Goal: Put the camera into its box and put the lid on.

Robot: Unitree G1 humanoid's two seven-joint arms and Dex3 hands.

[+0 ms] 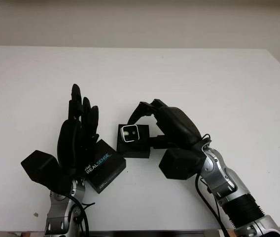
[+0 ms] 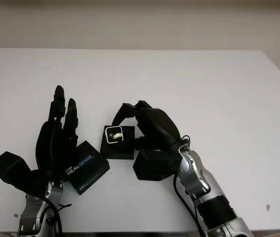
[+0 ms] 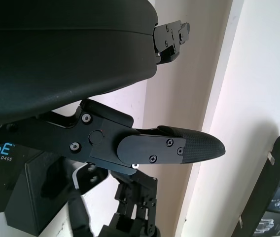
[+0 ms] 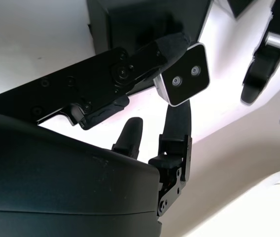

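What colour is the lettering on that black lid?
White and blue lettering on the lid, clearest in the left eye view.

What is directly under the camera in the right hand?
The open black box sits under the camera, which the right hand holds. The box's inside is hidden by the camera.

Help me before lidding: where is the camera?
In the left eye view, the camera sits over the open box at table centre, in the right hand's fingers, right of the lid.

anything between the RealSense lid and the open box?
Nothing: the lid touches the box, seen in the left eye view.
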